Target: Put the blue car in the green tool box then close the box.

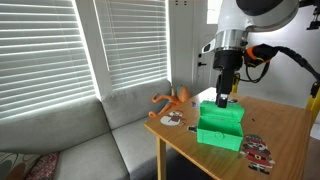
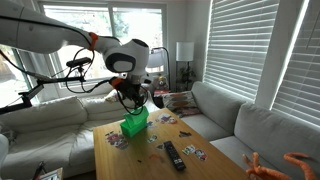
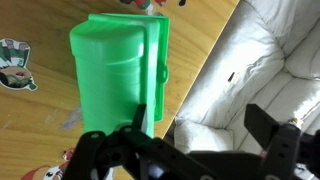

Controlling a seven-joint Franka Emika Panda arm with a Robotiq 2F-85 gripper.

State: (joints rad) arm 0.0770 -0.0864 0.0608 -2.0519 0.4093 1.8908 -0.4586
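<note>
— So, where's the green tool box (image 1: 220,126)?
— Standing on the table (image 1: 285,120), picture cards (image 1: 258,150) scattered just beside it.
— And the pincer (image 1: 222,98)?
— Directly above the box, close over its top, jaws spread wide, gripping nothing.

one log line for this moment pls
gripper: open, above green tool box | green tool box: on wooden table | blue car: not visible | box open or shut: cannot tell
</note>
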